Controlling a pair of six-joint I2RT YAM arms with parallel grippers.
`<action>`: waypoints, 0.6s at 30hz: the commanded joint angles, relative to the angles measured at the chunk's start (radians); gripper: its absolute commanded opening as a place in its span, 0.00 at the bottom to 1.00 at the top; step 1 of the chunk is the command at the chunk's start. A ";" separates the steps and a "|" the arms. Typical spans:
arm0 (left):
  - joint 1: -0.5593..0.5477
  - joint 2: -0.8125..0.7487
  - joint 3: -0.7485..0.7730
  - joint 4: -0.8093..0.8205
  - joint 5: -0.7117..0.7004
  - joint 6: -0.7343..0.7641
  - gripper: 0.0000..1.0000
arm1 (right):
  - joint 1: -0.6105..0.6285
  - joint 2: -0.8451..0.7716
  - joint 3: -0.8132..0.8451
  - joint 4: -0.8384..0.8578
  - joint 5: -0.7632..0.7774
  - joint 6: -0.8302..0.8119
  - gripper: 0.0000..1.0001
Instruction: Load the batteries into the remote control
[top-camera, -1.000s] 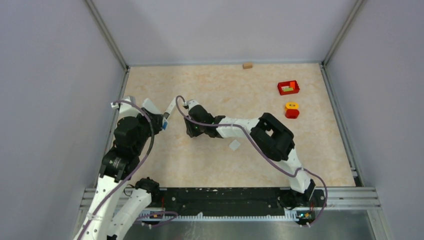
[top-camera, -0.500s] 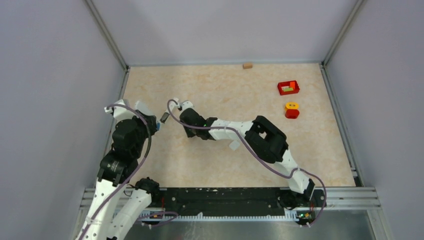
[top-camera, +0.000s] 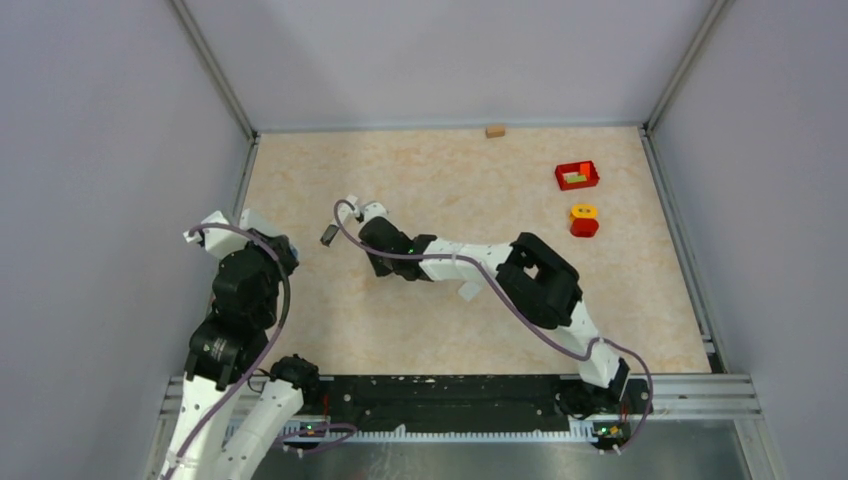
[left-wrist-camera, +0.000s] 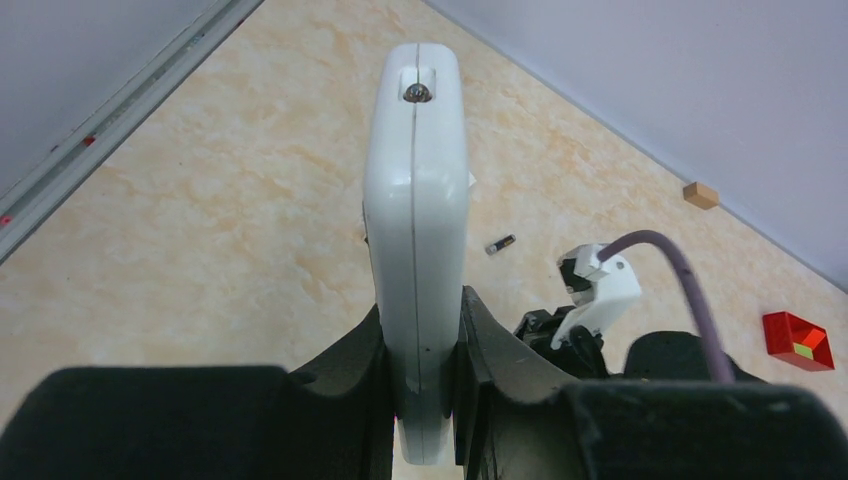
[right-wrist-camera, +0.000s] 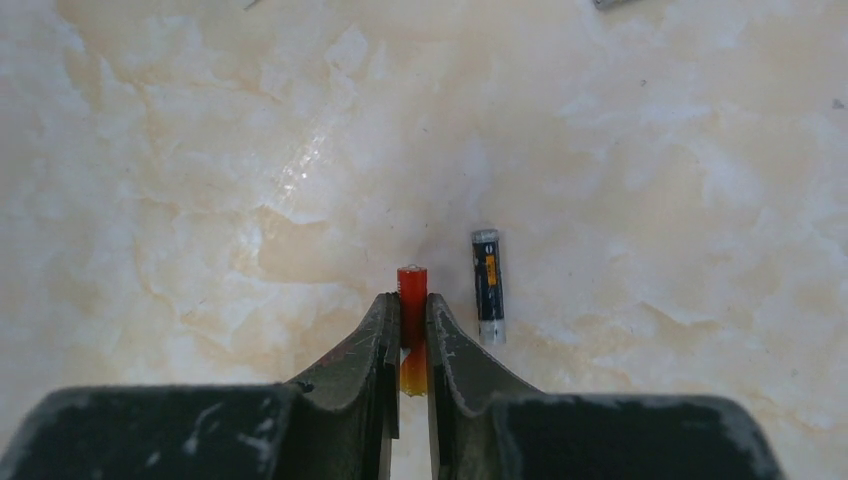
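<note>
- Your left gripper (left-wrist-camera: 420, 318) is pressed tight onto the remote control (left-wrist-camera: 417, 190). The near end is wedged between the fingers, and the rest juts out above the table (left-wrist-camera: 250, 200).
- You see the remote control edge-on. It is a white shell with a seam down its length and a small recess with a metal dot near the far end. Its screen and buttons do not show from here.
- Right of the remote control, a dark battery (right-wrist-camera: 487, 285) with blue and orange markings lies flat on the table.
- Just beside that, your right gripper (right-wrist-camera: 412, 305) pinches a red battery (right-wrist-camera: 412, 280), whose red end pokes out past the fingertips.
- Far right of the remote control sits a red tray (top-camera: 562, 181). It holds a green piece (top-camera: 573, 179) and an orange-red piece (top-camera: 585, 168).
</note>
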 joint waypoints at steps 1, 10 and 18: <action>0.002 -0.011 0.026 0.037 0.049 0.001 0.00 | -0.012 -0.242 -0.057 0.049 -0.047 0.086 0.10; 0.002 -0.003 -0.088 0.304 0.392 -0.042 0.00 | -0.070 -0.708 -0.375 0.193 0.022 0.244 0.10; 0.002 0.124 -0.205 0.735 0.723 -0.266 0.00 | -0.070 -1.017 -0.529 0.164 0.206 0.538 0.11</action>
